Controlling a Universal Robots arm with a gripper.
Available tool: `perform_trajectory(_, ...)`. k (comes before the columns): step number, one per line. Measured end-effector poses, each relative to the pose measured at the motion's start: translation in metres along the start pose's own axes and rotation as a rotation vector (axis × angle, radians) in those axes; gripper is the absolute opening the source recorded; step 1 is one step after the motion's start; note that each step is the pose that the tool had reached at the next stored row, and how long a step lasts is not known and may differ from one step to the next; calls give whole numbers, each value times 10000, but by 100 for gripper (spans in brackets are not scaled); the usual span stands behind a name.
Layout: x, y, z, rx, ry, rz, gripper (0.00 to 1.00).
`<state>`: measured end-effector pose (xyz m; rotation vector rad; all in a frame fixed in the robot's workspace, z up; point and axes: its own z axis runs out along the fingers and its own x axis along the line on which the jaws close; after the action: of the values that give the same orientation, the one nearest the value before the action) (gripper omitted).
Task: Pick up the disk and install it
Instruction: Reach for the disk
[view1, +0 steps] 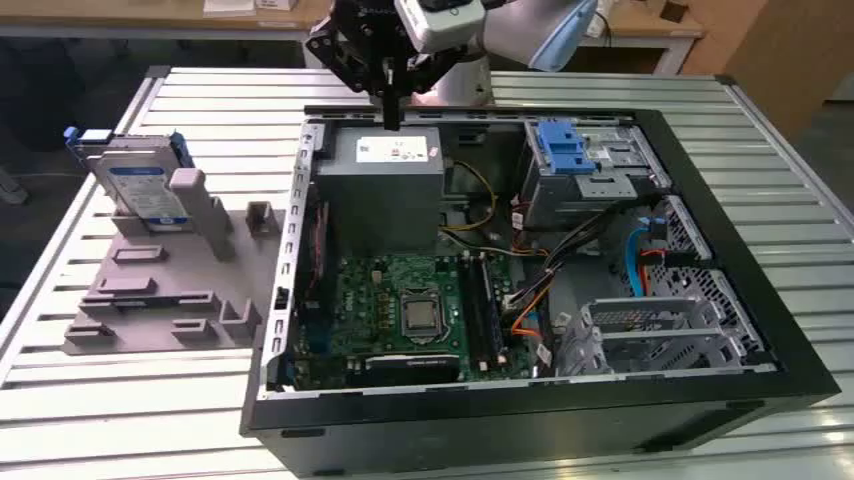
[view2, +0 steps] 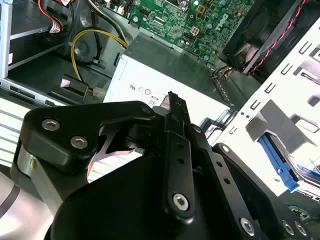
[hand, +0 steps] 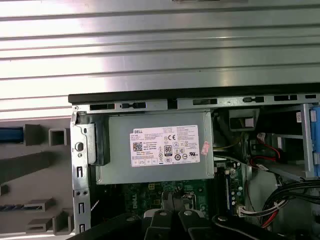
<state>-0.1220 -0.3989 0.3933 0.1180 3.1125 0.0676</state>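
**Claw parked over the case, disk waiting in its stand**

Wide shot first: a slatted metal table (view1: 134, 440) with an open computer case (view1: 534, 430) lying flat on it, guts up. On the exterior view's left of the case sits a grey stand (view1: 147, 300). There's the disk (view1: 138, 190), upright on edge in that stand, label showing, blue frame round it. It's untouched and well apart from the arm.

The claw (view1: 391, 118) hangs above the case's back edge, over the grey power box (view1: 380, 185). In both wrist views its tips look pressed together w/ nothing between, so empty.

Handling, my read: the disk is stiff metal and hefty for its size. Its smooth faces could slip, and it's prob. shock-sensitive, so no knocks. Best hold looks like across the two flat faces at the exposed top. The plastic frame likely flexes, so not there.
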Motion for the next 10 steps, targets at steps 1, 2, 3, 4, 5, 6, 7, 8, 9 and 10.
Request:
perform_trajectory(1, 0, 0, 0, 0, 0, 0, 11)
perform_trajectory(2, 2, 0, 0, 0, 0, 0, 11)
perform_trajectory(3, 8, -1, 0, 0, 0, 0, 11)
perform_trajectory(4, 8, -1, 0, 0, 0, 0, 11)
perform_trajectory(5, 10, -1, 0, -1, 1, 0, 11)
perform_trajectory(6, 12, -1, 0, -1, 0, 1, 11)
perform_trajectory(7, 13, -1, 0, -1, -1, 0, 11)
perform_trajectory(8, 14, -1, 0, -1, 0, -1, 11)
perform_trajectory(9, 15, -1, 0, 0, 0, 0, 11)
perform_trajectory(10, 16, -1, 0, -1, 0, 0, 11)
